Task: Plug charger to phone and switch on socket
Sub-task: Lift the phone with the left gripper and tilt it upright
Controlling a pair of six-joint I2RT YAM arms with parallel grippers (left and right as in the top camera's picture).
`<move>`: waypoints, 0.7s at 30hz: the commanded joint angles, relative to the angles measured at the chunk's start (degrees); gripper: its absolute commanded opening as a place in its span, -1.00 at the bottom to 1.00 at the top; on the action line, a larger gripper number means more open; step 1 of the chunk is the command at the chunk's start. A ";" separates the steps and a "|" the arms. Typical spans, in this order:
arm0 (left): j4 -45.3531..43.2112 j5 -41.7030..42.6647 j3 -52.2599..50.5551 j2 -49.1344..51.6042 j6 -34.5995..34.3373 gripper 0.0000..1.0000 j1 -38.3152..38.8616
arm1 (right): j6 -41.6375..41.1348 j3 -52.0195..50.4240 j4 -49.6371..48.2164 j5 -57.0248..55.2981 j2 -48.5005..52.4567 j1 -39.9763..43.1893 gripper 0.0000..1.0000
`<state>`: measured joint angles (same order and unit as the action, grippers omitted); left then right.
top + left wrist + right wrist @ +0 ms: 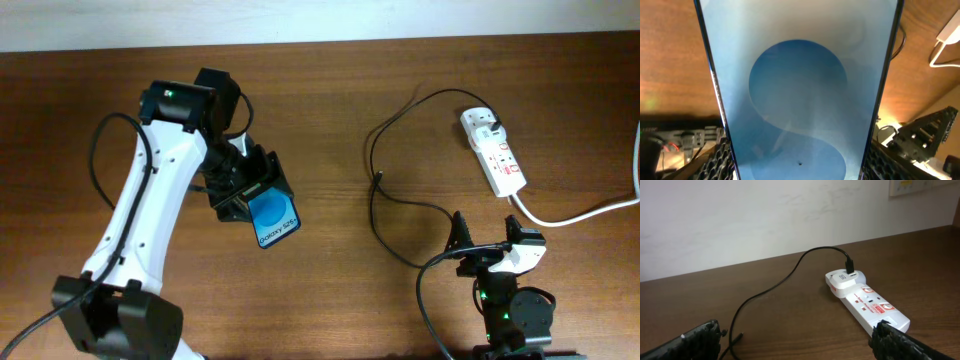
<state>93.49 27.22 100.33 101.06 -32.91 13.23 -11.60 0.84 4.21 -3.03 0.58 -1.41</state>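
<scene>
The phone (273, 219), blue screen up with "Galaxy S25+" text, is held in my left gripper (245, 192), a little above the table left of centre. It fills the left wrist view (797, 85), with my left gripper's (797, 167) fingers against both of its long edges. The white socket (493, 150) lies at the right rear. The charger's white plug head (850, 272) sits in its far end. The black charger cable (374, 150) loops left across the table, and its connector tip (736, 338) lies free on the wood. My right gripper (490, 240) is open and empty, near the socket (867, 300).
The socket's thick white cord (580, 212) runs off to the right edge. Loose cable loops (410, 258) lie in front of the right arm's base. A pale wall (765, 215) stands behind the table's rear edge.
</scene>
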 commanded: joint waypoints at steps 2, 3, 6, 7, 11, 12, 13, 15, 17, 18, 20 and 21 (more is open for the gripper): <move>-1.86 3.54 0.09 3.06 -0.74 -0.02 0.13 | 0.39 -0.52 0.04 -0.66 -0.33 0.31 0.96; -1.66 3.65 0.09 3.76 -0.72 -0.03 0.17 | 0.39 -0.52 0.04 -0.63 -0.33 0.31 0.96; -1.73 3.67 0.09 3.96 -0.72 -0.02 0.15 | 0.35 -0.52 0.26 3.43 -0.33 0.31 0.96; -1.70 3.74 0.09 3.96 -0.72 0.02 0.17 | 0.33 -0.52 0.00 6.71 -0.33 0.31 0.96; -1.88 4.76 0.09 3.96 -0.72 0.00 0.28 | -19.69 -0.52 -1.49 28.48 -0.22 0.31 0.96; -2.03 4.74 0.09 3.96 -0.72 0.00 0.28 | -23.74 -0.52 -1.49 32.76 -0.22 0.31 0.96; -2.38 4.74 0.09 3.96 -0.72 0.01 0.28 | -26.25 -0.52 -1.49 36.33 -0.22 0.31 0.96; -2.43 4.74 0.09 3.96 -0.74 0.02 0.28 | -33.83 -0.52 -1.46 48.70 -0.22 0.31 0.96; -2.62 4.74 0.09 3.96 -0.74 0.01 0.28 | -35.71 -0.52 -0.81 53.00 -0.22 0.31 0.96; -2.86 4.76 0.09 3.96 -0.74 0.01 0.28 | -35.85 -0.52 -0.79 52.76 -0.22 0.31 0.96; -2.95 4.76 0.09 3.96 -0.74 0.01 0.28 | -39.08 -0.52 -0.20 53.46 -0.22 0.31 0.96; -2.99 4.76 0.09 3.96 -0.74 0.00 0.28 | -38.14 -0.52 -0.72 53.46 -0.22 0.31 0.96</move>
<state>90.56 30.09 100.27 105.12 -33.08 13.23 -48.03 0.82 3.77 47.64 0.58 -1.41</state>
